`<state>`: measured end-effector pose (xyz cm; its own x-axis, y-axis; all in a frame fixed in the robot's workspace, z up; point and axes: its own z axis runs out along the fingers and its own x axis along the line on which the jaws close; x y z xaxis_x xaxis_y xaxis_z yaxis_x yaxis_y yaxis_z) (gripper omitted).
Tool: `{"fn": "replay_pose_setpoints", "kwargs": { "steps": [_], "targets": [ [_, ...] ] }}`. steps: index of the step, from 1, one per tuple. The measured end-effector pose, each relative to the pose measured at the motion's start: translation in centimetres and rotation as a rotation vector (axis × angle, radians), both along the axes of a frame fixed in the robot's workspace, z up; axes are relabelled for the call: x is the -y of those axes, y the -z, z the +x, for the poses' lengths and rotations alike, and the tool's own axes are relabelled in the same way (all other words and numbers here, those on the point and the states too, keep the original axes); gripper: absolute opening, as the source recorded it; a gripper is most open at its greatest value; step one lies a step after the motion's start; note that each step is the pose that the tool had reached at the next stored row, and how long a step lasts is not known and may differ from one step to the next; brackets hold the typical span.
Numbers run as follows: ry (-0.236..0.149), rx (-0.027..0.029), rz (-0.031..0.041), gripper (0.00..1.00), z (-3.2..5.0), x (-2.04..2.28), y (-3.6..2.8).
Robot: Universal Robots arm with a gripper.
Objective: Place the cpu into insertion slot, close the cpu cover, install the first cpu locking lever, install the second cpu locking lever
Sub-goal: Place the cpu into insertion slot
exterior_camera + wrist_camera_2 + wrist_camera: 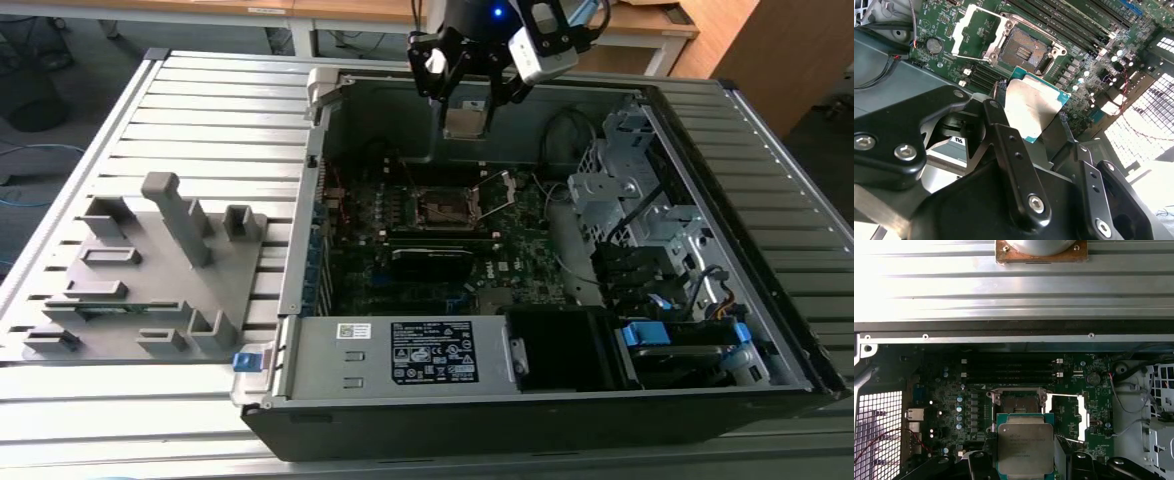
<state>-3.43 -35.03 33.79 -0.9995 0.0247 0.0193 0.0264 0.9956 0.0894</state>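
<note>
My gripper [469, 105] is shut on the cpu [466, 122], a flat square chip with a dull silver top, and holds it in the air over the far side of the open computer case. The insertion slot [441, 208] lies below and nearer the camera on the motherboard, with a dark centre and a metal rim. The cpu cover [498, 195] stands swung open on the exterior view's right of the slot. In both wrist views the cpu [1031, 105] [1025, 447] sits between the black fingers [1004, 140], apart from the slot [1021, 50] [1016, 402]; the cover [976, 30] [1066, 417] is folded back.
The case walls [320, 150] ring the motherboard. A power supply with a black label [430, 352] fills the near side, and a drive cage [641, 215] with cables stands on the exterior view's right. A grey fixture block [147, 270] sits on the slatted table. Memory slots [1009, 371] lie beyond the socket.
</note>
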Motion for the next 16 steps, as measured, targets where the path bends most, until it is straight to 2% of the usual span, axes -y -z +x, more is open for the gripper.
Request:
{"fn": "replay_pose_setpoints", "kwargs": {
  "steps": [16],
  "targets": [
    [0.000,0.0000,-0.0001,0.54,0.00,0.00,0.36]
  ]
}}
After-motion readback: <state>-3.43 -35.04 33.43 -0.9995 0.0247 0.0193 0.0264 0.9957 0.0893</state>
